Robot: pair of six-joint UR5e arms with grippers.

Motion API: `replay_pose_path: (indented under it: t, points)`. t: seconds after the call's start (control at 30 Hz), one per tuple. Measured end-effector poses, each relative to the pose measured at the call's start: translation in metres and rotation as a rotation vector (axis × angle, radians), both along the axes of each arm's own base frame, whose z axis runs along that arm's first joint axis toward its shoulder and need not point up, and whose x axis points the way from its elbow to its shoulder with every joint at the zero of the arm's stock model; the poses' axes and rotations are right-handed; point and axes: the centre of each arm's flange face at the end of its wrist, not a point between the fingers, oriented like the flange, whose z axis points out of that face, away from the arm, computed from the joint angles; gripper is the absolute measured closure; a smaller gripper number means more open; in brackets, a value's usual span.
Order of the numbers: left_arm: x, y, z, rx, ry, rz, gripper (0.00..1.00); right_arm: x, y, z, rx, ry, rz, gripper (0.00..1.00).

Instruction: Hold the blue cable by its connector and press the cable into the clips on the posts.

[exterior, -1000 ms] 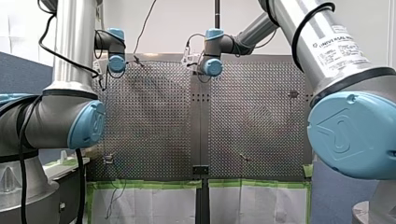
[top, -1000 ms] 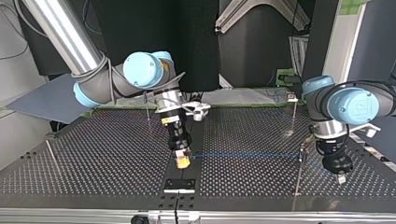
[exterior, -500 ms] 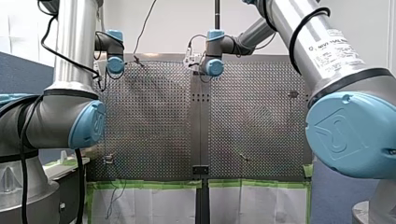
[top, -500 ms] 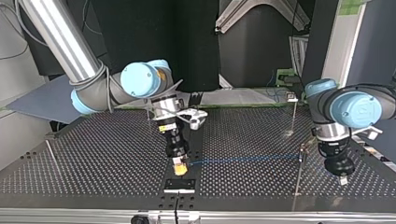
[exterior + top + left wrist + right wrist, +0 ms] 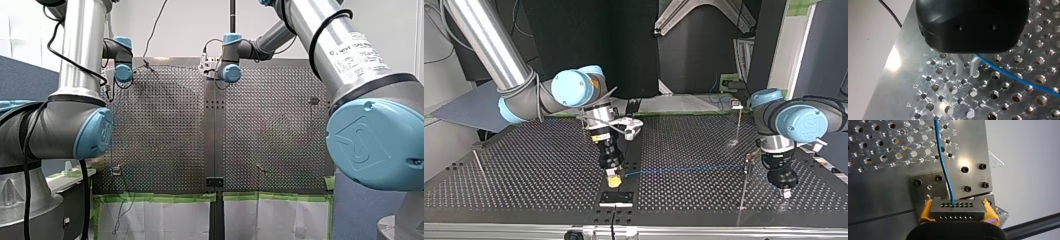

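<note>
Item 1: my right gripper point(image 5: 613, 180) is pinching the connector point(image 5: 957, 212) of the blue cable point(image 5: 944, 170) between yellow pads. Item 2: my left gripper point(image 5: 965, 73) is hovering beside the cable, jaws slightly spread.

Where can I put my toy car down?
The bare table between the thin rod and my right pincer is free. Crowded: from the plug it holds along the blue cable to the posts and my left pincer.

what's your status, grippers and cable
Right gripper shut on connector. Left gripper open, empty, near the post. Blue cable runs from connector to that post; clip seating unclear. No obstruction seen.
</note>
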Motion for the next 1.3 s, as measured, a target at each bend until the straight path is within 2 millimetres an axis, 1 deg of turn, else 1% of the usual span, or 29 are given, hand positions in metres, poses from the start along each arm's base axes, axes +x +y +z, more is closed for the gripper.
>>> replay_pose_path:
  t: [0.03, 0.07, 0.1, 0.13, 0.17, 0.2, 0.23, 0.5, 0.63, 0.73, 0.87, 1.2, 1.3]
  points:
    - [0.000, 0.000, 0.000, 0.000, 0.001, -0.004, 0.33, 0.000, 0.000, 0.000, 0.002, 0.002, 0.001, 1.00]
    - [0.000, 0.000, 0.000, -0.001, 0.002, -0.008, 0.27, 0.000, 0.000, -0.001, 0.003, 0.003, 0.001, 1.00]
    - [0.000, -0.001, 0.000, 0.000, 0.004, -0.014, 0.27, 0.000, 0.000, -0.001, 0.004, 0.004, 0.001, 1.00]
    - [0.000, -0.001, -0.001, 0.000, 0.007, -0.018, 0.23, 0.000, 0.000, -0.001, 0.005, 0.005, 0.001, 1.00]
    - [0.000, -0.001, -0.001, 0.000, 0.010, -0.021, 0.12, -0.001, 0.000, -0.001, 0.006, 0.005, 0.001, 1.00]
    - [-0.001, -0.002, -0.001, 0.000, 0.015, -0.024, 0.12, -0.001, 0.000, -0.001, 0.006, 0.006, 0.001, 1.00]
    - [-0.001, -0.002, -0.002, 0.000, 0.019, -0.025, 0.02, -0.001, 0.000, -0.002, 0.006, 0.006, 0.001, 1.00]
    - [-0.008, -0.005, -0.008, 0.008, 0.084, 0.001, 0.02, -0.001, 0.000, -0.002, 0.009, 0.009, 0.003, 1.00]
    - [-0.014, -0.007, -0.004, 0.015, 0.107, 0.017, 0.02, -0.001, 0.000, -0.003, 0.012, 0.012, 0.003, 1.00]
    - [-0.023, -0.012, 0.002, 0.017, 0.121, 0.008, 0.02, -0.001, 0.000, -0.004, 0.015, 0.015, 0.003, 1.00]
    - [-0.041, -0.019, 0.007, 0.007, 0.148, -0.020, 0.02, -0.001, 0.000, -0.004, 0.017, 0.016, 0.004, 1.00]
    - [-0.094, -0.040, 0.003, -0.048, 0.239, -0.130, 0.02, 0.001, 0.003, -0.004, 0.019, 0.018, 0.008, 1.00]
    - [-0.108, -0.044, 0.005, -0.059, 0.258, -0.157, 0.02, 0.001, 0.004, -0.005, 0.021, 0.020, 0.009, 1.00]
